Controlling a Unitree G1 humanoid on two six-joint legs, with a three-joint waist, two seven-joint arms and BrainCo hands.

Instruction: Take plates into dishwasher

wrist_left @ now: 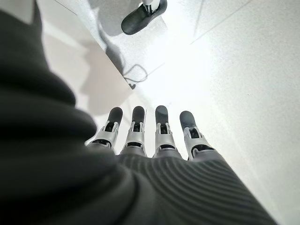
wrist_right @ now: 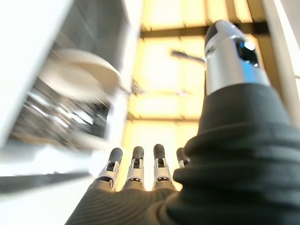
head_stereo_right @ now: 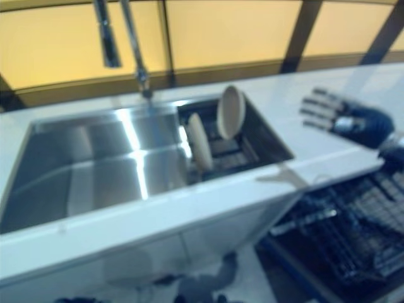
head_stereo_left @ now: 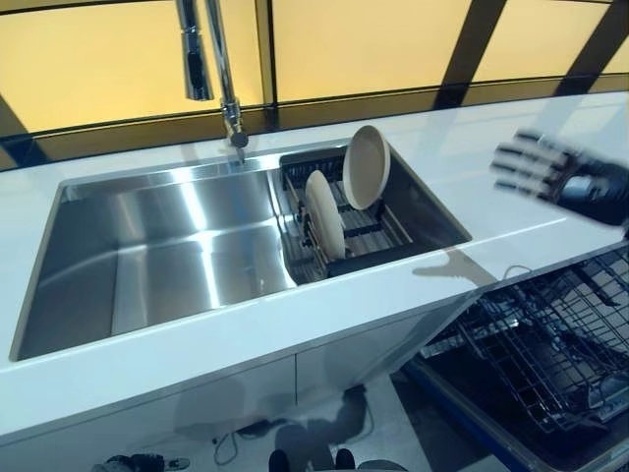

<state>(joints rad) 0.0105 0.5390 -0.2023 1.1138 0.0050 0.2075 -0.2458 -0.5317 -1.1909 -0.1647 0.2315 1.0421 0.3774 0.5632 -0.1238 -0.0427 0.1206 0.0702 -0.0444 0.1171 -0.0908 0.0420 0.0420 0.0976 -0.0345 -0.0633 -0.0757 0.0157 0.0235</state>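
The right hand (head_stereo_left: 565, 177) hovers over the counter's (head_stereo_left: 472, 157) right end, fingers (head_stereo_left: 521, 162) straight and spread, holding nothing. Its fingertips point toward the sink (head_stereo_left: 157, 246). Two plates (head_stereo_left: 366, 167) stand on edge in a dark rack (head_stereo_left: 383, 236) in the sink's right end, near the faucet (head_stereo_left: 221, 69). Below the counter's right front edge, the dishwasher rack (head_stereo_left: 550, 344) is pulled out. The left hand (wrist_left: 154, 140) hangs low, fingers straight, over pale floor.
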